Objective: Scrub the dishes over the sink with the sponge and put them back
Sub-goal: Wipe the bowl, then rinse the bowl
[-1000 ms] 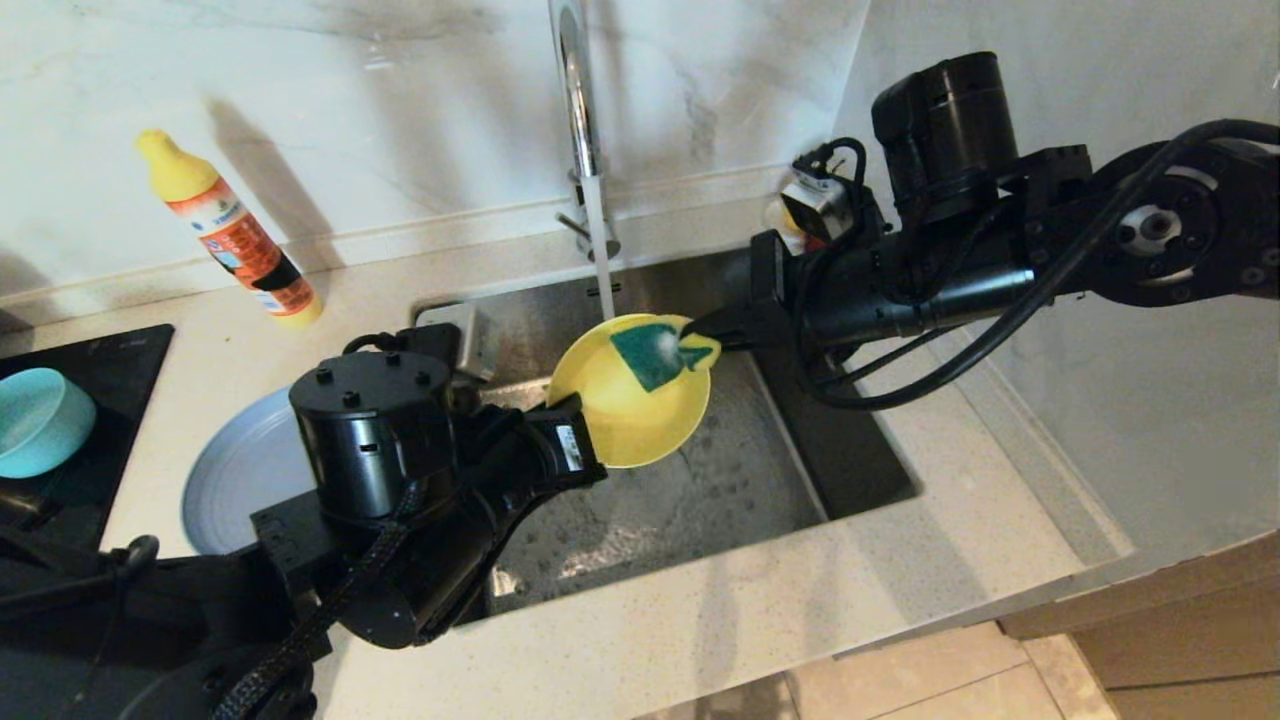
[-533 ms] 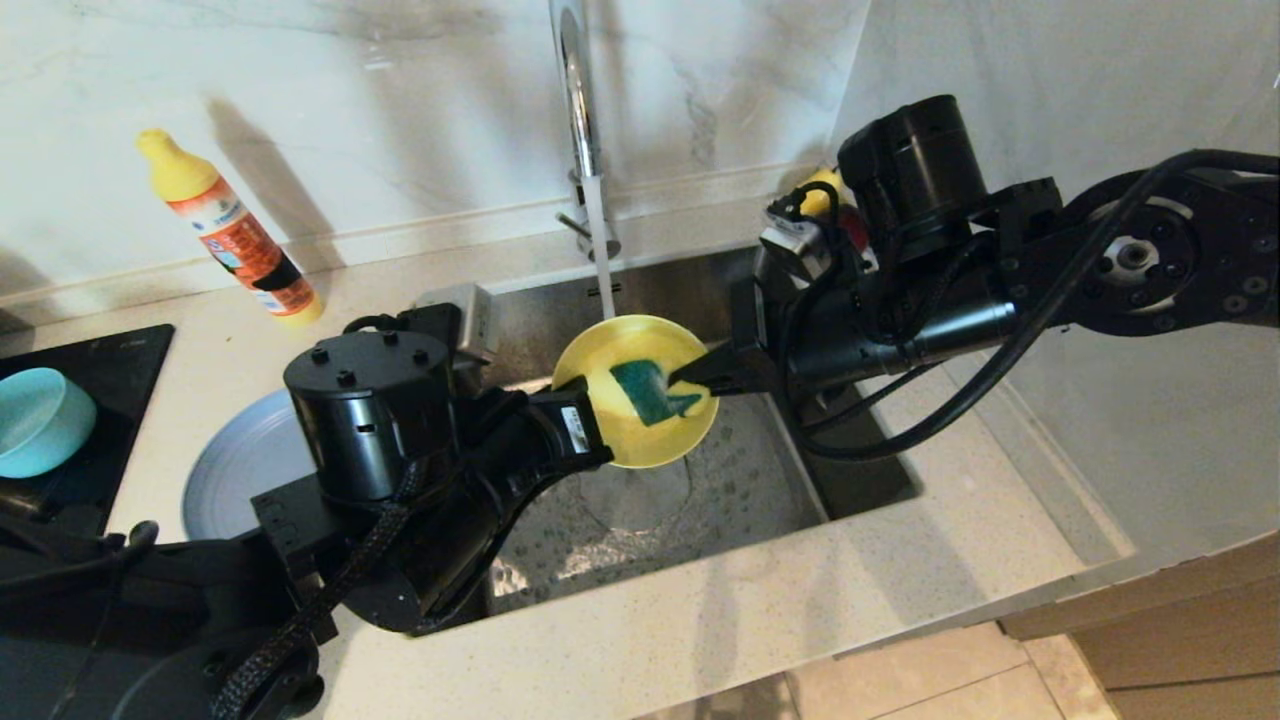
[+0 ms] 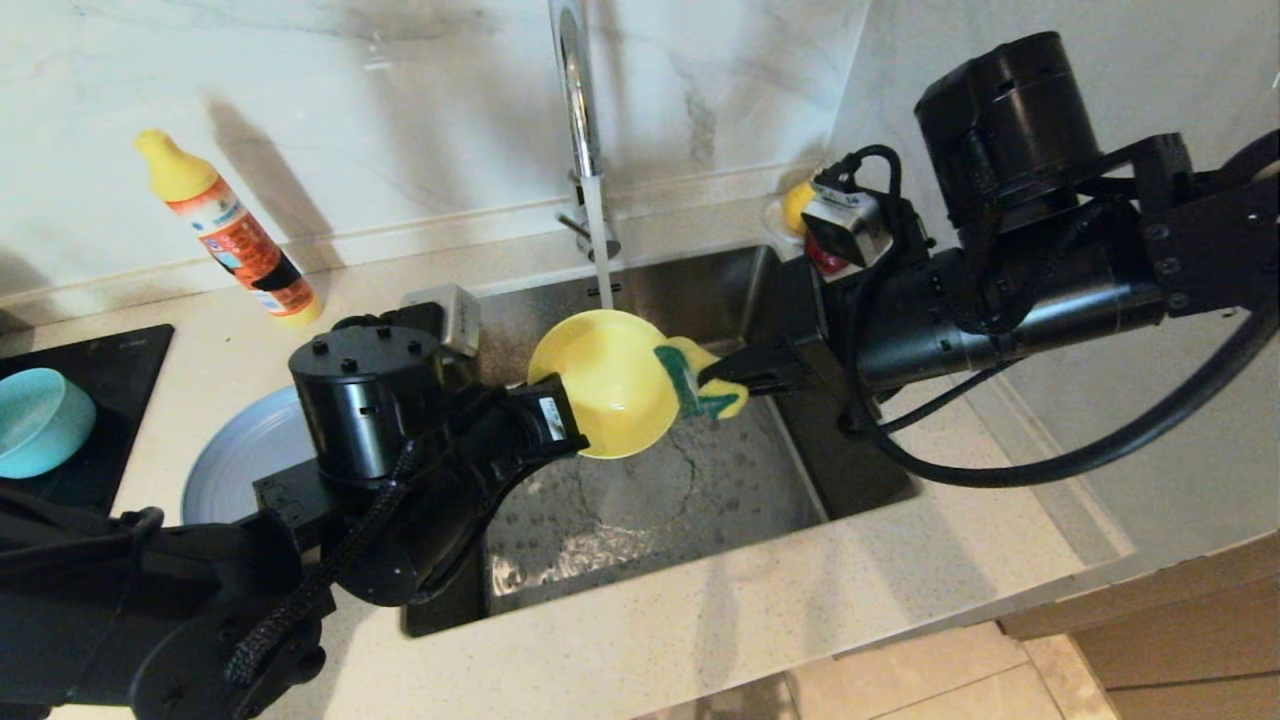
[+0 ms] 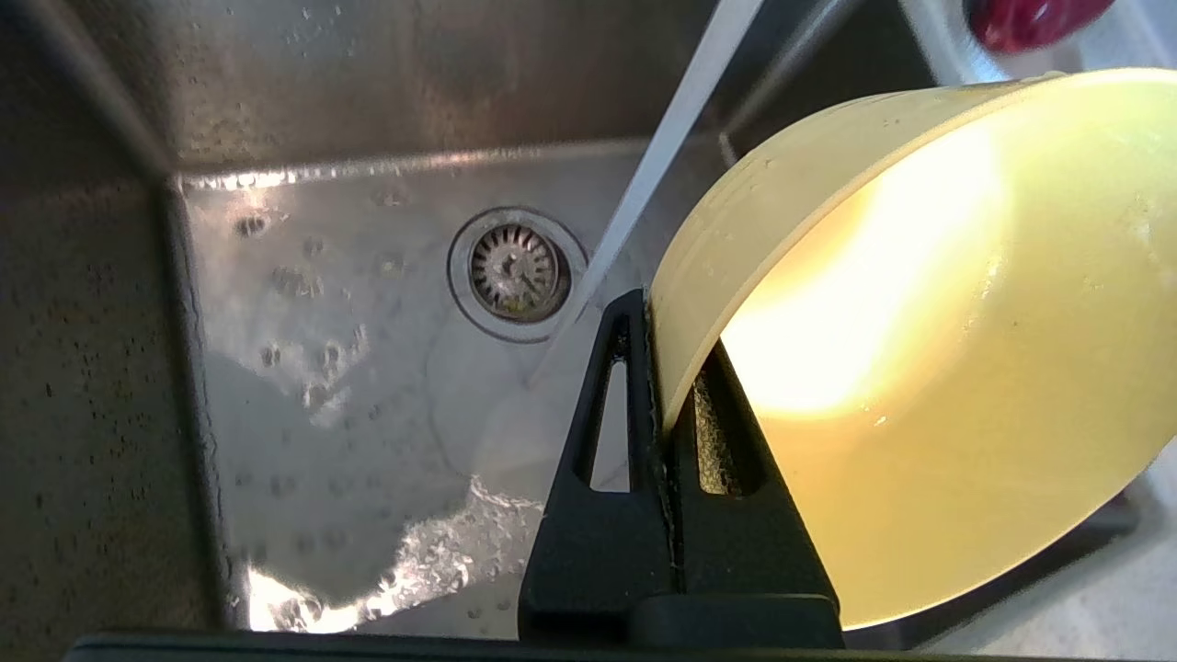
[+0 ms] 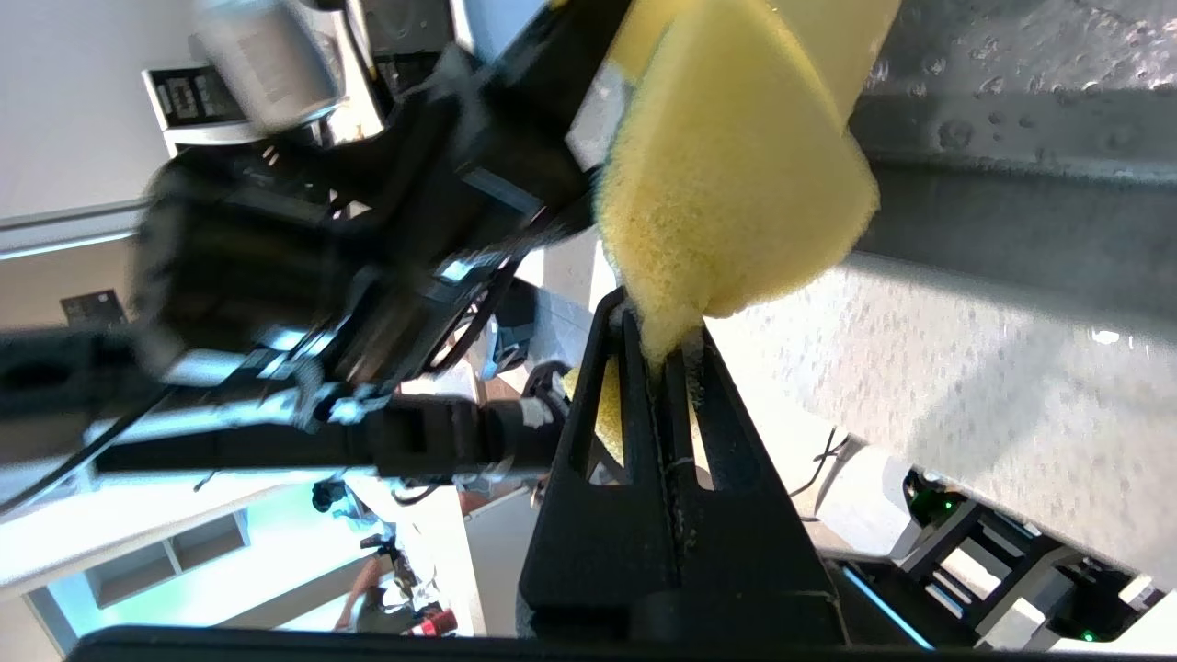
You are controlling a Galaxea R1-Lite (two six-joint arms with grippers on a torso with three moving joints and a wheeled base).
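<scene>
Over the brushed steel sink, under the running chrome tap: left gripper clamped on the tilted yellow bowl's rim, right gripper pinching the yellow-and-green sponge against the bowl's right side.

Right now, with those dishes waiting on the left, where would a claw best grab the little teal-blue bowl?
Probably by the rim of the small teal-blue matte bowl, from above: it sits upright with its mouth open, so one finger can slip inside and one outside the thin wall.
</scene>
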